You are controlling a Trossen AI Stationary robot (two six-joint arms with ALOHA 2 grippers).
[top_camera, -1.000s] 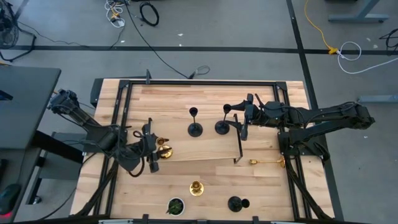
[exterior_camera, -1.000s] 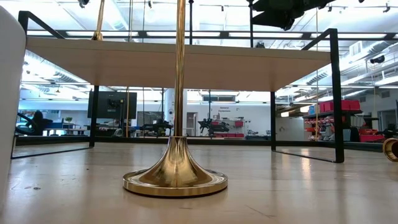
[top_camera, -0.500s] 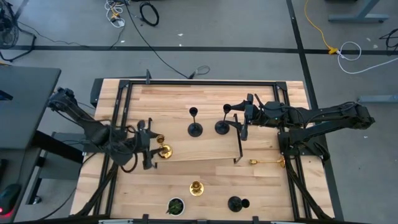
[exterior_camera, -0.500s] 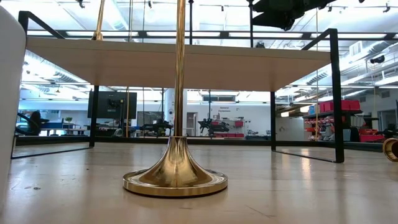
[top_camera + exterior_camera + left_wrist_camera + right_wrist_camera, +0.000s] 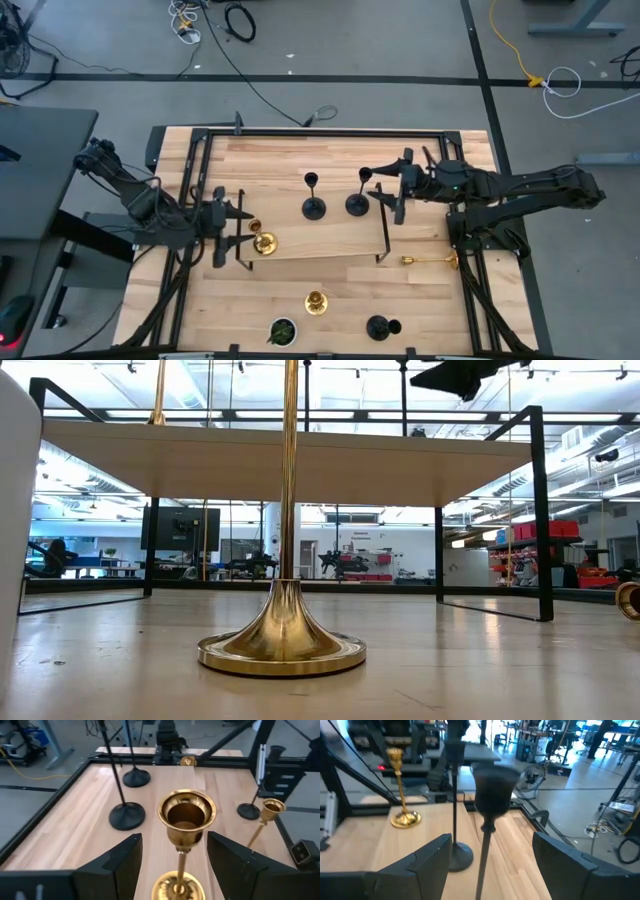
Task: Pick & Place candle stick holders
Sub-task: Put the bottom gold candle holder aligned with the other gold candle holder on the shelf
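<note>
Table (image 5: 330, 270) of pale wood with a raised shelf (image 5: 330, 225) on black legs across its middle.

Left gripper (image 5: 232, 228) at the shelf's left end, fingers spread wide, nothing held. A gold candle stick holder (image 5: 262, 242) stands upright just ahead of the open fingers; in the left wrist view its cup (image 5: 186, 815) sits between the two fingers (image 5: 117, 865) but they do not touch it.

Right gripper (image 5: 393, 195) over the shelf's right part, also wide open and empty. A black holder (image 5: 357, 203) stands upright just in front of it (right wrist view shows its cup (image 5: 493, 790) and stem between the spread fingers, clear of both).

Second black holder (image 5: 314, 207) upright beside it, toward the left. Third black holder (image 5: 380, 326) stands near the table's front edge. One gold holder (image 5: 316, 302) upright in front of the shelf; another (image 5: 432, 261) lies on its side by the right frame.

Small white round pot with green inside (image 5: 282, 331) at the front edge, left of the third black holder.
</note>
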